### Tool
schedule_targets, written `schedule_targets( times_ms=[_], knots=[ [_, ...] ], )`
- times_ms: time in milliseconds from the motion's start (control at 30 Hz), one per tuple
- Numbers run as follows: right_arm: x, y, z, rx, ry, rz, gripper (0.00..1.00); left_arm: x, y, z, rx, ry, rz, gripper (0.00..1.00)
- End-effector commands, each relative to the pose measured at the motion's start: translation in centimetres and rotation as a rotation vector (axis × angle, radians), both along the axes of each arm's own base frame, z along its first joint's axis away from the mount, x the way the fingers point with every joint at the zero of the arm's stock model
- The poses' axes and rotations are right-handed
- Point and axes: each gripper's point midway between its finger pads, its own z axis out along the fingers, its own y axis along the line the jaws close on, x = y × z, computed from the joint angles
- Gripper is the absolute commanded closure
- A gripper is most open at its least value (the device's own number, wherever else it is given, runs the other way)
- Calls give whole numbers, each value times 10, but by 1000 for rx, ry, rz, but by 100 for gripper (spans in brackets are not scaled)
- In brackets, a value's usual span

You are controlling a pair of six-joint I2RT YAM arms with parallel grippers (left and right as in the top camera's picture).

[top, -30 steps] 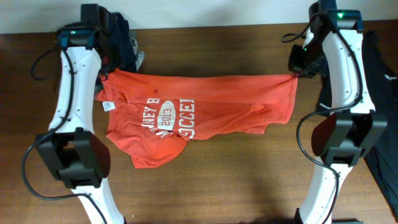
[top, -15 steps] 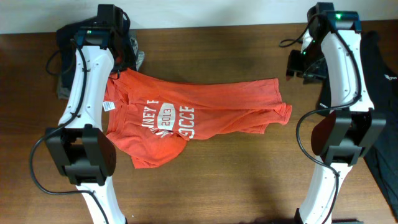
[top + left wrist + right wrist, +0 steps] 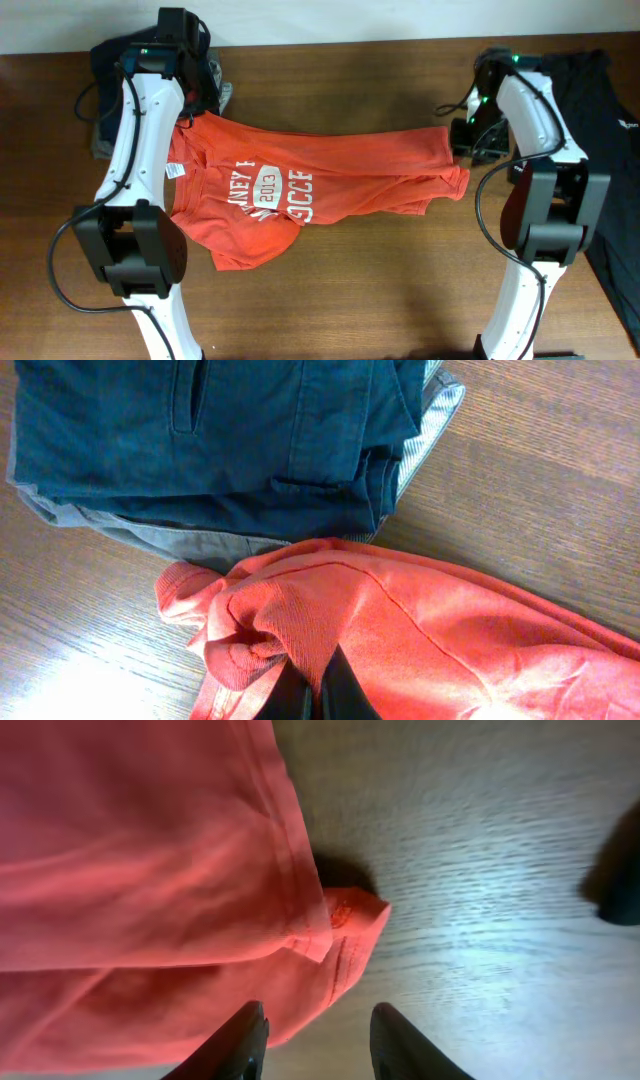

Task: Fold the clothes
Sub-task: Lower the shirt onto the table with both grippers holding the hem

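Note:
The orange-red T-shirt (image 3: pixel 330 175) lies spread across the middle of the table with its white "2013" lettering facing up. My left gripper (image 3: pixel 186 112) is shut on a bunched fold of the shirt (image 3: pixel 450 630) at its top-left shoulder; in the left wrist view the gripper (image 3: pixel 320 682) pinches the red cloth between its dark fingers. My right gripper (image 3: pixel 466 140) hangs open just beside the shirt's right hem corner. In the right wrist view that gripper (image 3: pixel 318 1016) has only bare wood between its fingers, and the hem (image 3: pixel 130 870) lies just ahead to the left.
Folded navy and grey garments (image 3: pixel 200 430) are stacked at the back left (image 3: pixel 108 70), right behind the held shoulder. A black garment (image 3: pixel 610 100) drapes over the table's right edge. Bare wood (image 3: pixel 380 290) runs along the front.
My right gripper let go of the hem, which dropped flat onto the table, and then moved down and left toward that corner. The left arm shifted right with the shoulder still in its grip.

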Motion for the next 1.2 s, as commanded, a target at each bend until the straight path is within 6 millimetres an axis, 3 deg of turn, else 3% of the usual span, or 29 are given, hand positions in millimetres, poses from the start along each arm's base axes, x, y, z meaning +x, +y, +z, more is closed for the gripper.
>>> schedule_targets(
  times_ms=[0, 533, 1167],
  knots=[
    [-7, 0, -13, 15, 21, 4, 61, 0, -2, -2, -3, 7, 7, 100],
    [12, 5, -31, 44, -62, 1, 62, -2, -1, -3, -2, 15, 6, 100],
    [10, 13, -41, 92, -58, -3, 66, -2, -1, -3, -2, 15, 7, 100]
  ],
)
